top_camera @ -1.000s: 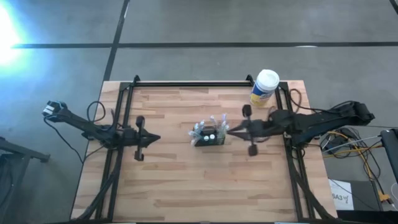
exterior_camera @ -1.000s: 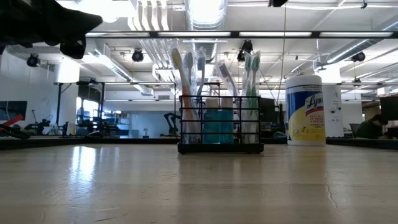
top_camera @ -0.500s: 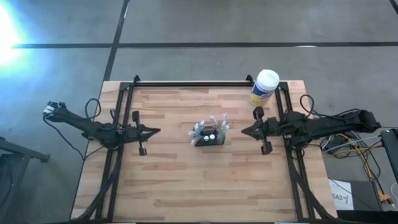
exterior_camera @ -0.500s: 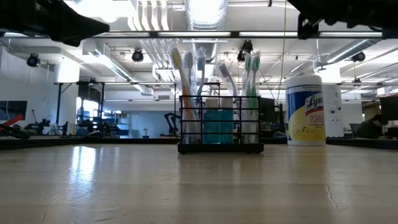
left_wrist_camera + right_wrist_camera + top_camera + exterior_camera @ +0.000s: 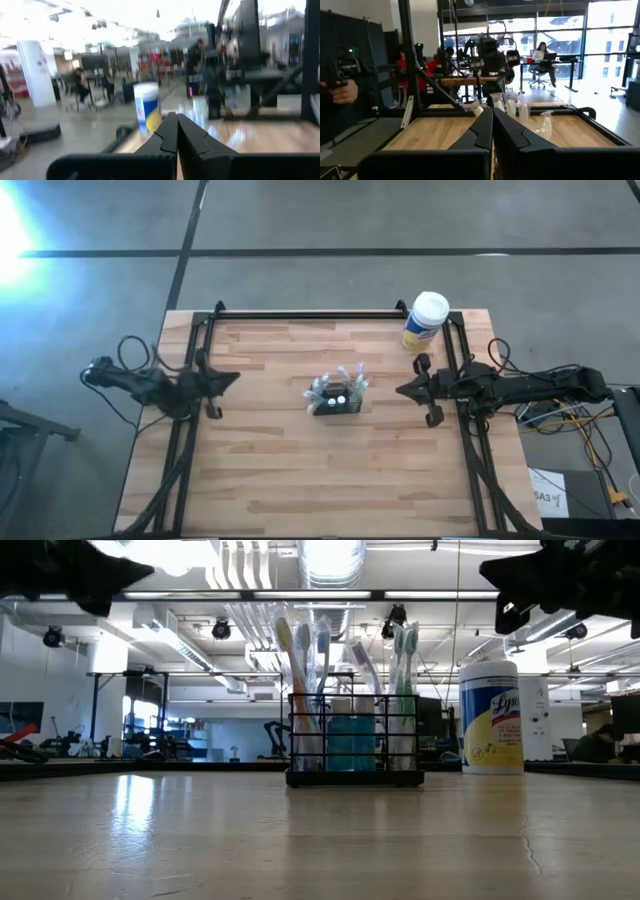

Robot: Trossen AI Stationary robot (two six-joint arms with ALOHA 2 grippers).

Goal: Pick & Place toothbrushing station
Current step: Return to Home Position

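The toothbrushing station (image 5: 337,396) is a small black mesh caddy with several toothbrushes and two small blue-green bottles standing in it. It rests on its base at the middle of the wooden table, upright in the low view (image 5: 354,745). My left gripper (image 5: 236,377) is shut and empty at the table's left edge; its shut fingers show in the left wrist view (image 5: 176,131). My right gripper (image 5: 399,391) is shut and empty to the right of the caddy, apart from it, fingers pointing at it (image 5: 492,125).
A yellow wipes canister with a white lid (image 5: 425,321) stands at the table's far right corner, also in the low view (image 5: 490,717). A black frame rail (image 5: 310,315) runs along the far edge and sides. People sit in the room beyond (image 5: 542,56).
Both arms have drawn back from the caddy: my left gripper toward the table's left edge, my right gripper toward the right edge. The caddy has stayed where it was.
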